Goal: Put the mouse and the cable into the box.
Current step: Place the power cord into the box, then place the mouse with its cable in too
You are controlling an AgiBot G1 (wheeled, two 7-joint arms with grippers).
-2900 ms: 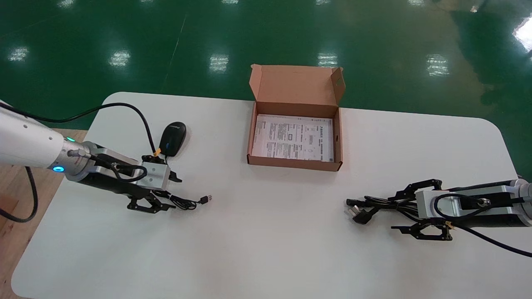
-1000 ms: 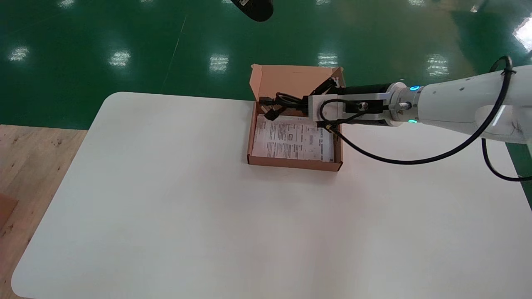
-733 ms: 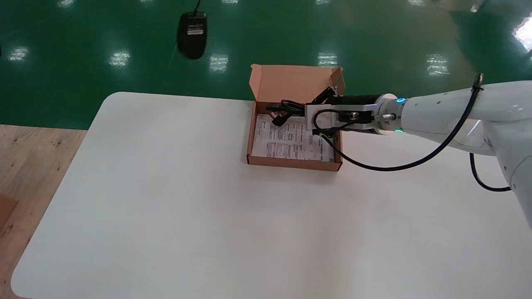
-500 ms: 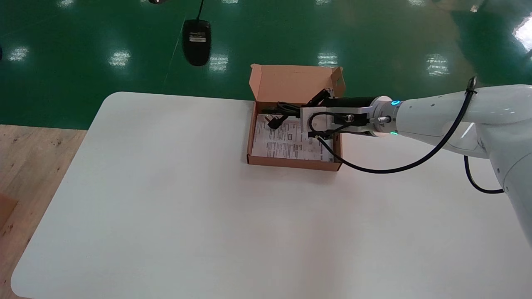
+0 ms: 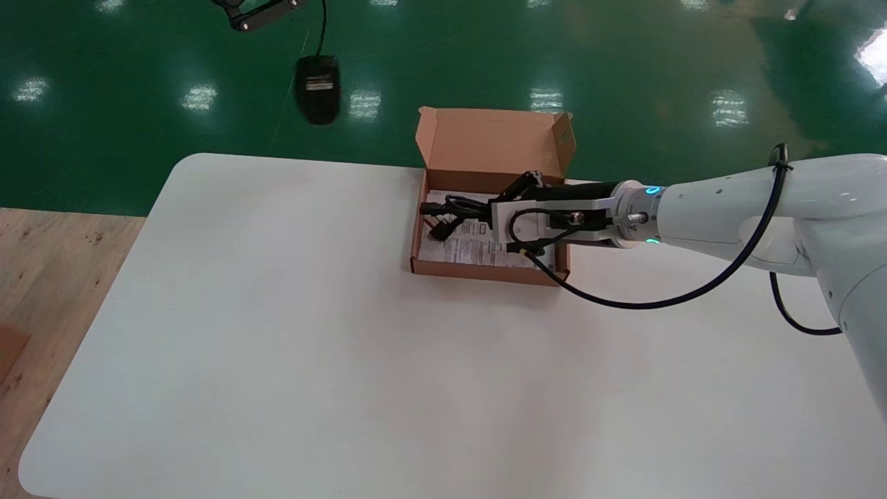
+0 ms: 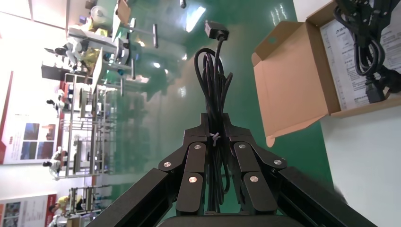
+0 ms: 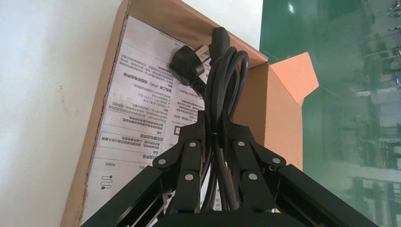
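Mid-frame, the right tool (image 5: 483, 210) grips the coiled cable (image 5: 445, 211) over the open box (image 5: 485, 273); upper left, the mouse (image 5: 317, 90) dangles beneath the left tool (image 5: 258, 11).

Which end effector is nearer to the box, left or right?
Right. The right end effector is over the box, holding the cable; the left end effector hangs high beyond the table's far edge, dangling the mouse.

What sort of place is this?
Probably an industrial lab or workshop hall: glossy green floor, metal racks and posters, a white table where the right gripper holds a power cable over a cardboard box; left gripper dangles the mouse.
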